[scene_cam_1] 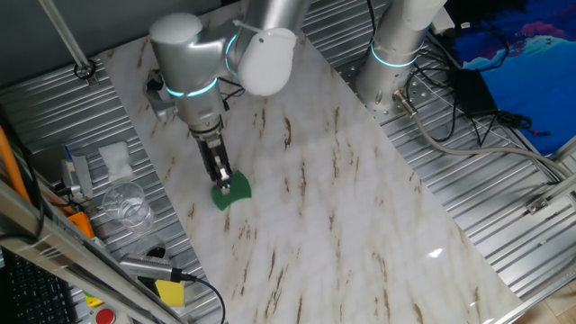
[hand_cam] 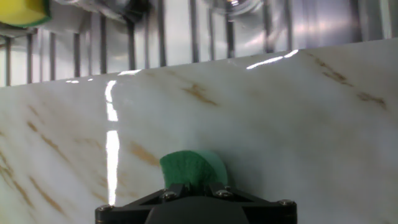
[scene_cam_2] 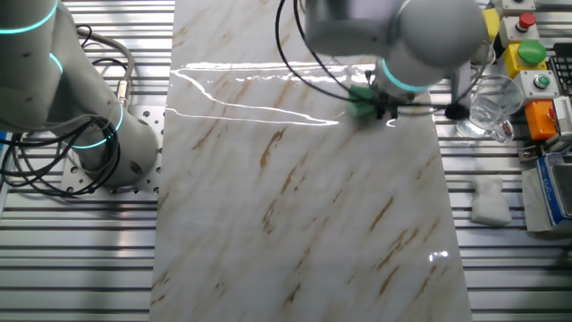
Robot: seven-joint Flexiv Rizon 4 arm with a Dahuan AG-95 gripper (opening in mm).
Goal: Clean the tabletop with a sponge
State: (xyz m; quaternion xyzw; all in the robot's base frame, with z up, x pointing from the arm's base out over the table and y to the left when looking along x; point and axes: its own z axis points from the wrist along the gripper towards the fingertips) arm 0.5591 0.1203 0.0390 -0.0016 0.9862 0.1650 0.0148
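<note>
The green sponge [scene_cam_1: 232,191] is pressed flat on the white marble-look tabletop [scene_cam_1: 342,207] near its left edge. My gripper [scene_cam_1: 220,183] points down at a slant and is shut on the sponge. In the other fixed view the sponge [scene_cam_2: 360,102] shows as a green patch under the wrist, near the tabletop's [scene_cam_2: 295,197] right edge. In the hand view the sponge [hand_cam: 191,168] sticks out ahead of the black fingers [hand_cam: 177,190], against the tabletop [hand_cam: 280,124].
On the ribbed metal left of the slab lie a clear glass [scene_cam_1: 124,203], a white crumpled tissue [scene_cam_1: 115,158], a yellow block [scene_cam_1: 169,292] and tools. A second arm's base [scene_cam_1: 396,54] stands at the far right edge with cables.
</note>
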